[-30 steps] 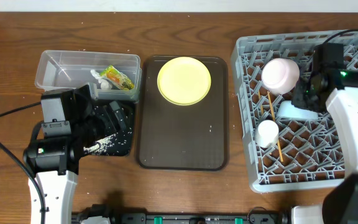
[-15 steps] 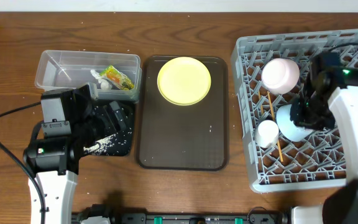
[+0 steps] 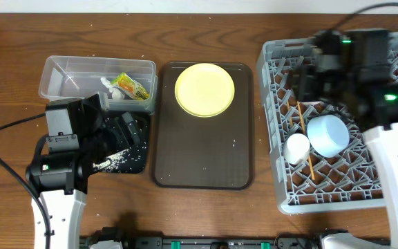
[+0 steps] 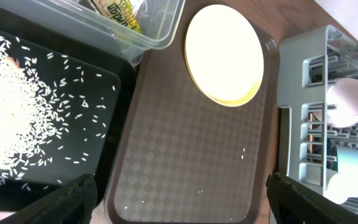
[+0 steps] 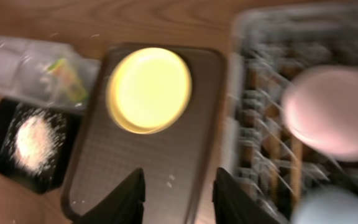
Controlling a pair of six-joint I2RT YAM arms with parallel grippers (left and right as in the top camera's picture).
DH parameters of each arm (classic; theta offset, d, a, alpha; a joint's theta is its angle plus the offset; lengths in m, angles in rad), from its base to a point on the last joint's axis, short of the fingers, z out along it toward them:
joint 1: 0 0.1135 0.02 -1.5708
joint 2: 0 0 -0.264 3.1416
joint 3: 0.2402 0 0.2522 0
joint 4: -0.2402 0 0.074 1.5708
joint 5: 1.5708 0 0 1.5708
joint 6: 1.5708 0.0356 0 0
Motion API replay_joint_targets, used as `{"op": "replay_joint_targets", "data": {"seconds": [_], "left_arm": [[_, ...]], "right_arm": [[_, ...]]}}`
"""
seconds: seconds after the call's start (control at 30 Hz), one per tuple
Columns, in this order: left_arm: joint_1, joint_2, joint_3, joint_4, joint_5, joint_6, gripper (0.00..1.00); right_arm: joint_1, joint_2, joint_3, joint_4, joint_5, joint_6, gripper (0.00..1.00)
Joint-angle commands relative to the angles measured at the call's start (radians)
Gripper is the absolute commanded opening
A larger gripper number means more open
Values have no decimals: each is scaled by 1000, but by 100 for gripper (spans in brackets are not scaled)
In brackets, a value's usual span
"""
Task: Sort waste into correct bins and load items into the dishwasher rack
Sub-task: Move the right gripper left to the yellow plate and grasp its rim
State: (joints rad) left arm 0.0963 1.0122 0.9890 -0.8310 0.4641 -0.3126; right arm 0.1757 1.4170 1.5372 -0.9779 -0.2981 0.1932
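The wooden worktop [image 3: 206,34] carries four things. A clear tub [image 3: 68,76] sits at the back left, with a black tray [image 3: 141,155] just in front of it. A brown tray [image 3: 202,152] lies beside both. A grey rack [image 3: 269,104] stands to the right, slightly apart.

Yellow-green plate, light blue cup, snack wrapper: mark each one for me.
yellow-green plate [image 3: 204,89], overhead view, centre of its top face
light blue cup [image 3: 329,135], overhead view, middle of its visible body
snack wrapper [image 3: 133,86], overhead view, middle of its printed green-and-orange face
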Motion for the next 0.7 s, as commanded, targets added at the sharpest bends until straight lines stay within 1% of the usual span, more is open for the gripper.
{"op": "replay_joint_targets", "data": {"seconds": [0.0,0.1,0.2,0.27,0.37,0.57,0.67], "left_arm": [[4,0,4,-1,-5,13,90],[5,0,4,-1,-5,13,90],[4,0,4,-1,-5,13,90],[5,0,4,-1,-5,13,90],[5,0,4,-1,-5,13,90],[5,0,4,-1,-5,13,90],[5,0,4,-1,-5,13,90]], "right_arm": [[128,56,0,71,55,-8,39],[237,136,0,168,116,-25,46],[312,219,0,246,115,-72,47],[358,287,0,304,116,-118,51],[410,395,0,388,139,-179,54],[461,577,0,505,182,-233,53],[473,645,0,544,182,-233,52]]}}
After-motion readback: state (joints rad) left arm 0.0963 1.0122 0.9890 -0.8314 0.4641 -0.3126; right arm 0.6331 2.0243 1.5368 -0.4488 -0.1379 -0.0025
